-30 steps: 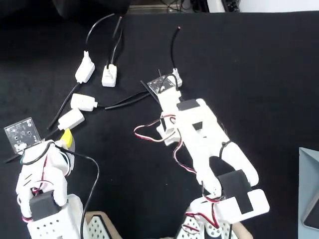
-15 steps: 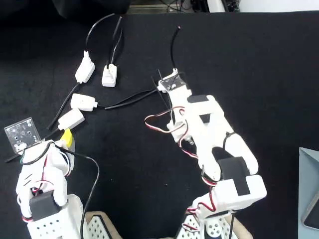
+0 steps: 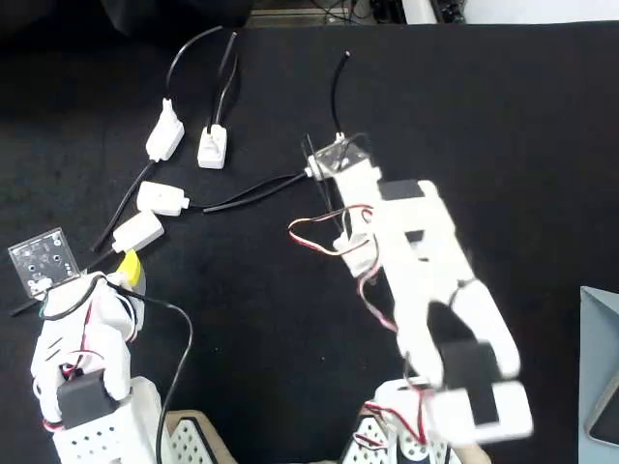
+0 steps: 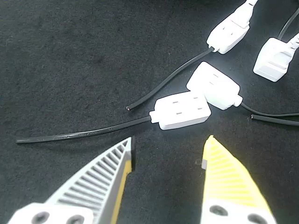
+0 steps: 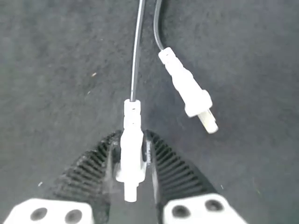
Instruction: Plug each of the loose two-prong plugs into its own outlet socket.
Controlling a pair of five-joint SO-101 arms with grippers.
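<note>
Fingers of the right gripper [image 5: 131, 137] clamp one white plug [image 5: 132, 158], the second plug [image 5: 189, 93] lying just beside it on the bench [image 5: 56, 70]. Fingers of the left gripper [image 4: 168, 144] stand open near a white outlet socket [image 4: 181, 110].

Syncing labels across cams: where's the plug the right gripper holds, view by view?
High view: held plug mid-table, at the tip of the right gripper, right of the sockets.
Left wrist view: faces those sockets, away from it.
Right wrist view: centre, clamped in the gripper.
Shared landmark: loose plug beside it, high and right wrist views.
</note>
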